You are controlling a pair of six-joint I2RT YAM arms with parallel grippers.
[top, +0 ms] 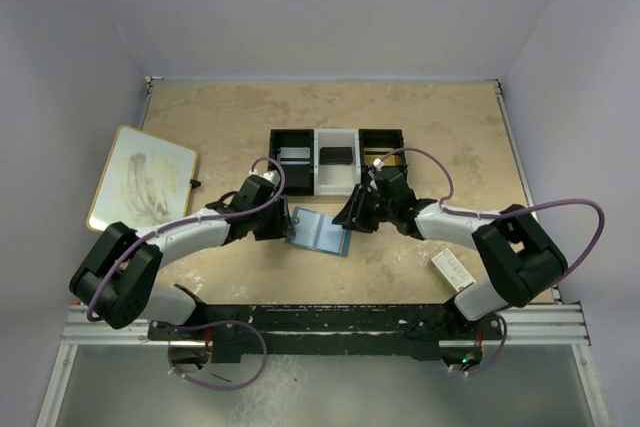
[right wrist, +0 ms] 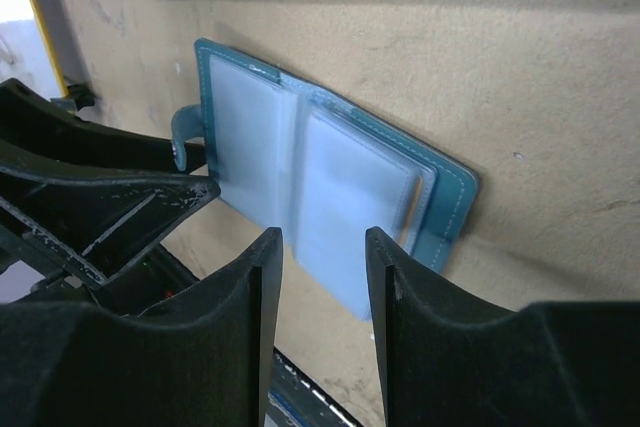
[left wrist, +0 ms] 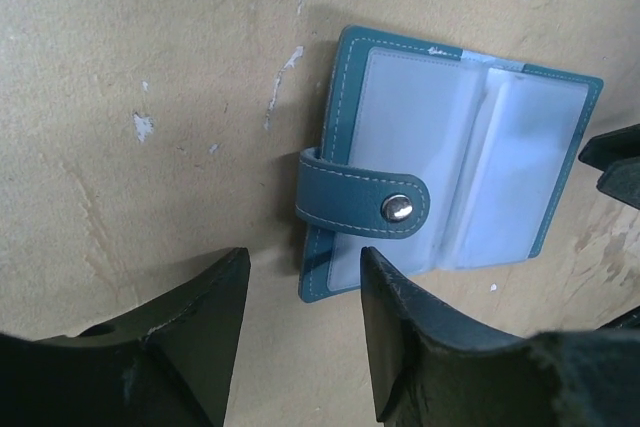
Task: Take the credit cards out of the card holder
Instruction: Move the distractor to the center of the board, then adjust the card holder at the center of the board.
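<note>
1. Top external view: the wallet lay open on the table, pockets up, between the two arms and nearer than the tray. Its long side ran left to right, slightly tilted. The left gripper was just beside its left edge and the right gripper at its far right corner. Neither looked clearly closer.
2. Left wrist view: the snap tab pointed right, across the wallet. The jaws stood apart and held nothing, with only bare table and the wallet's corner between them.
3. Right wrist view: the pale sleeves lay just ahead of the jaws, the fold running away from them. The jaws stood apart and gripped nothing, with the nearest sleeve edge in line with the gap. No cards could be made out in the pockets, so I could not tell whether any sat inside.
</note>
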